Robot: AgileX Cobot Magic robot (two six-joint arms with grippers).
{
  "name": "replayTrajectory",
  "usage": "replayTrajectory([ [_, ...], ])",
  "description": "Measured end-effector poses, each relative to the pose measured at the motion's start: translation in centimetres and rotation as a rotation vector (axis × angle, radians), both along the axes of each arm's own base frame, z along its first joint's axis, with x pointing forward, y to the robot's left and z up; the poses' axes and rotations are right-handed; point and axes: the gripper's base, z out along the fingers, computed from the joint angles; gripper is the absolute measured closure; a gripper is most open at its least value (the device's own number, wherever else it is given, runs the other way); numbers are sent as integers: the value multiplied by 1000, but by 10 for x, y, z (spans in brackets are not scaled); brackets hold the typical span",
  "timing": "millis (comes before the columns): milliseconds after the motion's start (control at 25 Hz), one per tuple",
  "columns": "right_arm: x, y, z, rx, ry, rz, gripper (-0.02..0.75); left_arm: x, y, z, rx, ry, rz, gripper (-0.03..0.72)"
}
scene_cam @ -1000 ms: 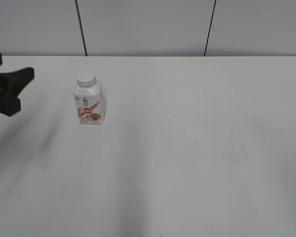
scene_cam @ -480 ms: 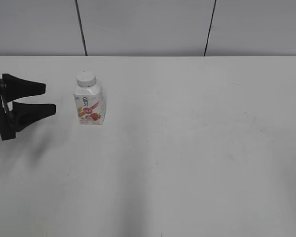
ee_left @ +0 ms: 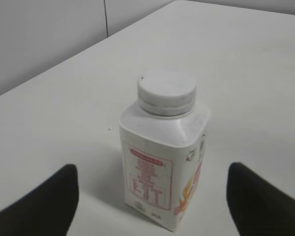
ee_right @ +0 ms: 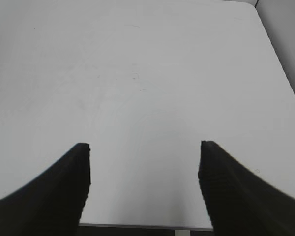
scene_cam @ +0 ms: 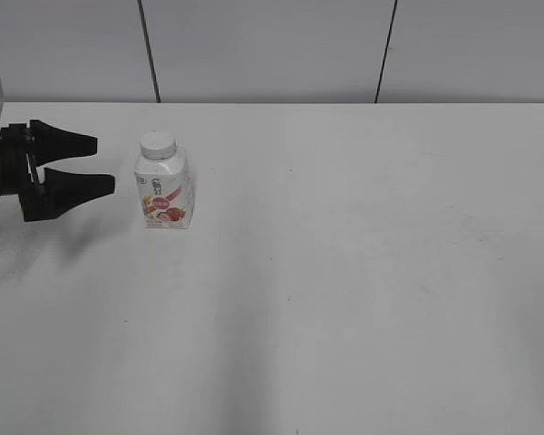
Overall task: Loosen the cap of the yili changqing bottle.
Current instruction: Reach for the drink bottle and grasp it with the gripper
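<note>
The yili changqing bottle (scene_cam: pixel 166 195) stands upright on the white table at the left, white with a pink band and a strawberry picture. Its white ribbed cap (scene_cam: pixel 158 145) sits on the neck. In the left wrist view the bottle (ee_left: pixel 164 172) and cap (ee_left: pixel 166 90) are centred between the jaws. My left gripper (scene_cam: pixel 104 163) is open, its tips a short way left of the bottle, not touching it; in the left wrist view (ee_left: pixel 152 184) the fingers flank the bottle. My right gripper (ee_right: pixel 144 146) is open and empty over bare table, out of the exterior view.
The white table (scene_cam: pixel 363 272) runs back to a grey panelled wall (scene_cam: pixel 272 50). The right wrist view shows the table's near edge (ee_right: pixel 137 227) just below the fingers and a side edge at the far right.
My left gripper has moved right toward the bottle and now points its open jaws at it. The bottle has not moved.
</note>
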Motion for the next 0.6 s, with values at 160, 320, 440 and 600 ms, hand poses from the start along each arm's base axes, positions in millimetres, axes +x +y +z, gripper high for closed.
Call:
replayTrajectory([
  [160, 0, 0, 0, 0, 0, 0, 192, 14, -4, -11, 14, 27, -54, 56],
  [320, 0, 0, 0, 0, 0, 0, 192, 27, -13, -27, 36, 35, -120, 52],
  [440, 0, 0, 0, 0, 0, 0, 192, 37, -20, -38, 50, 33, -163, 52],
  [600, 0, 0, 0, 0, 0, 0, 192, 52, -32, -49, 62, 14, -208, 59],
])
